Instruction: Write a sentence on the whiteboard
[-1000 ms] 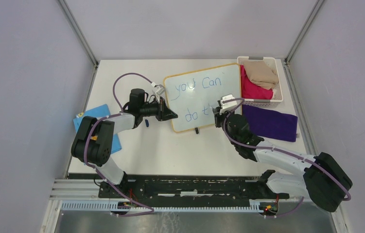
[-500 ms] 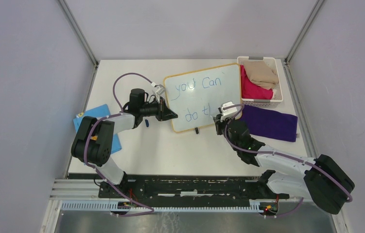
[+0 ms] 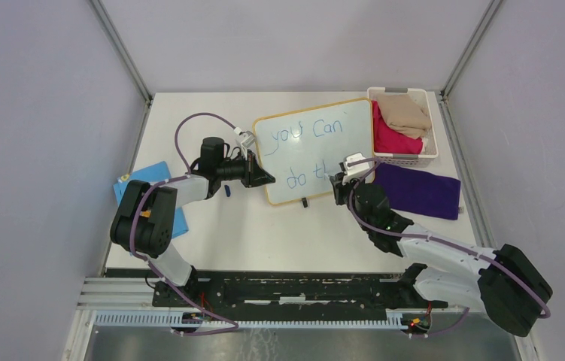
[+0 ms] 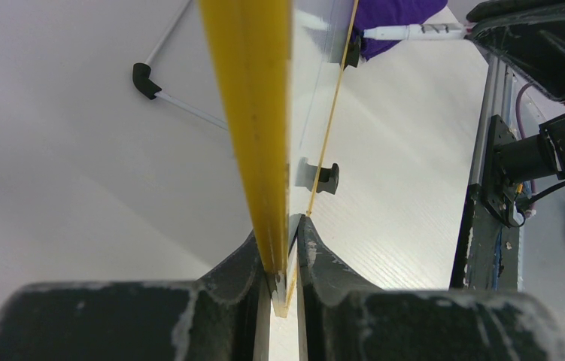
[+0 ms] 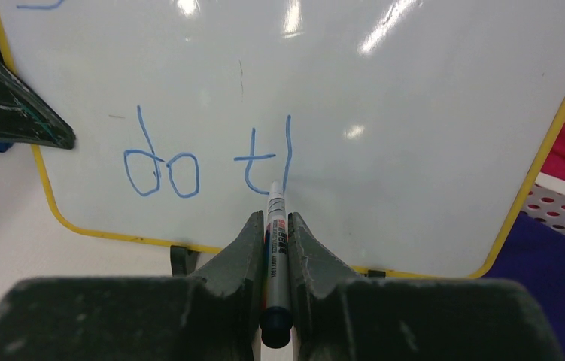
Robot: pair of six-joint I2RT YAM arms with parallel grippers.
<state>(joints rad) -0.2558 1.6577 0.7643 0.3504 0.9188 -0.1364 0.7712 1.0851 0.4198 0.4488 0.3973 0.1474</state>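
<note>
Pressure: press lightly with marker (image 5: pixel 275 248) pinched in right gripper (image 5: pixel 273 219), tip on whiteboard (image 5: pixel 414 113) at foot of sentence's (image 5: pixel 189 162) unfinished h, lower line. Brace with left gripper (image 4: pixel 283 248), clamped on whiteboard's left edge.

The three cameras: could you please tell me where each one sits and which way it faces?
Top: above and behind, looking down on the table; left arm, right arm, left pincer gripping the board, right pincer at its face.
Left wrist: looks along the board's yellow edge; its pincer clamps it.
Right wrist: faces the board's writing; its pincer holds a marker.
Shared: the board, in all three.
</note>
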